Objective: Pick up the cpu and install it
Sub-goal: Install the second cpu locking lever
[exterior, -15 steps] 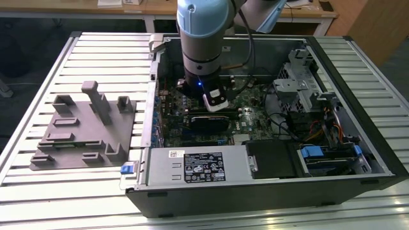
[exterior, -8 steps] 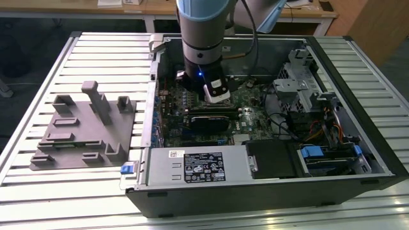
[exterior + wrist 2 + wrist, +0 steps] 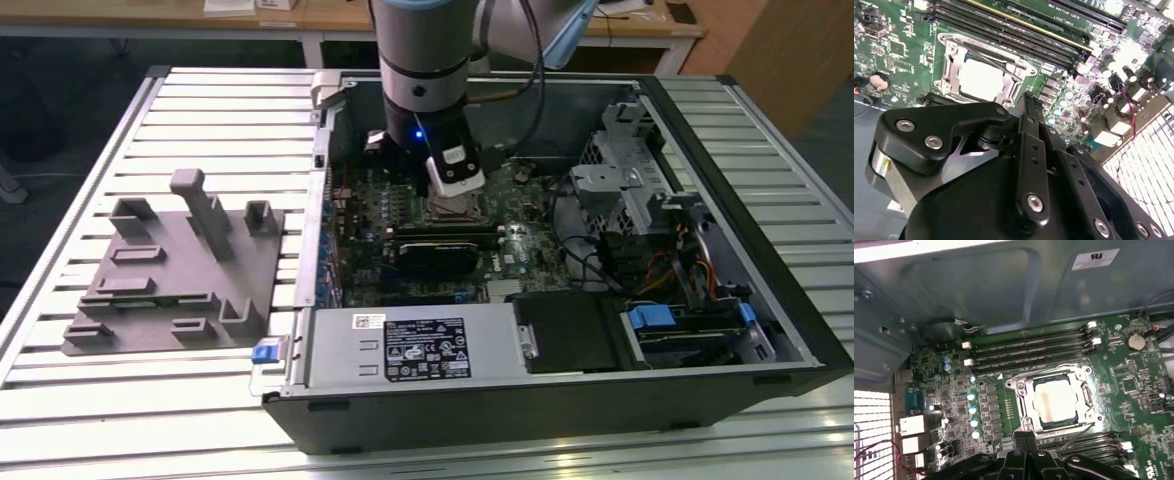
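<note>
— Start close in. What are the jaws doing?

— In both wrist views the gripper has its two black fingers pressed together into one narrow tip, with nothing pinched between them. The tip hangs just beside the edge of the socket frame; I cannot tell whether it touches anything.

— And the cpu?

— The cpu lies flat inside the socket, silvery top up, framed by the metal bracket on the green motherboard. The thin retention lever stands out at an angle near the fingertip, so I judge the clamp isn't locked yet.

— What could go wrong?

— The chip may sit slightly off its keys — pressure from the bracket would then bend the contacts below. A closed tip sliding off the lever could also strike the row of capacitors or the memory slots. Farther out, in the exterior view, the arm reaches down into the open computer case, beside the grey fixture plate.
</note>
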Controlling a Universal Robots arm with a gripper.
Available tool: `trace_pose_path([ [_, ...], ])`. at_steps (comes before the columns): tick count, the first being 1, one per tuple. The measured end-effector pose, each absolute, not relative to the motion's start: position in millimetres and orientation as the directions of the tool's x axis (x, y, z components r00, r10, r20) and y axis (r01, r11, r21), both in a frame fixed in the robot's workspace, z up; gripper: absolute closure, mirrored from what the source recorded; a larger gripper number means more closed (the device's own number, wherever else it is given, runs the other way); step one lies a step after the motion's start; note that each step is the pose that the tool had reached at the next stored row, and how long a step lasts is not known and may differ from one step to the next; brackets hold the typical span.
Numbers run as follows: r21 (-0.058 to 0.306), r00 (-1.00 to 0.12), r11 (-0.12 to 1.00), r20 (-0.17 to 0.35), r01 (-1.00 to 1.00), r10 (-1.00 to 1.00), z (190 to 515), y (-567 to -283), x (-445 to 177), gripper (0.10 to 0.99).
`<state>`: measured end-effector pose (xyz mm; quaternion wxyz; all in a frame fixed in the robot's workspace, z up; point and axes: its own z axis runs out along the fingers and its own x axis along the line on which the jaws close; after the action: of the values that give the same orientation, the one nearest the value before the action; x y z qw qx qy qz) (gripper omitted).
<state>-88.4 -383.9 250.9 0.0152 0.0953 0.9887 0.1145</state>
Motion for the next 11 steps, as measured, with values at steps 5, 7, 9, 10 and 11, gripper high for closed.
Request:
trace_pose_path([
  [5, 0.221, -0.981, 0.957, -0.008, 0.19, 0.196, 252.0, -383.9, -83.1, 0.98],
  [7, 0.218, -0.98, 0.957, -0.006, 0.192, 0.198, 252.0, -383.9, -79.8, 0.98],
  [9, 0.215, -0.98, 0.957, -0.005, 0.194, 0.2, 252.0, -383.9, -76.5, 0.98],
  [10, 0.213, -0.98, 0.957, -0.005, 0.196, 0.201, 252.0, -383.9, -75.0, 0.98],
  [11, 0.211, -0.979, 0.957, -0.004, 0.197, 0.202, 252.0, -383.9, -73.5, 0.98],
])
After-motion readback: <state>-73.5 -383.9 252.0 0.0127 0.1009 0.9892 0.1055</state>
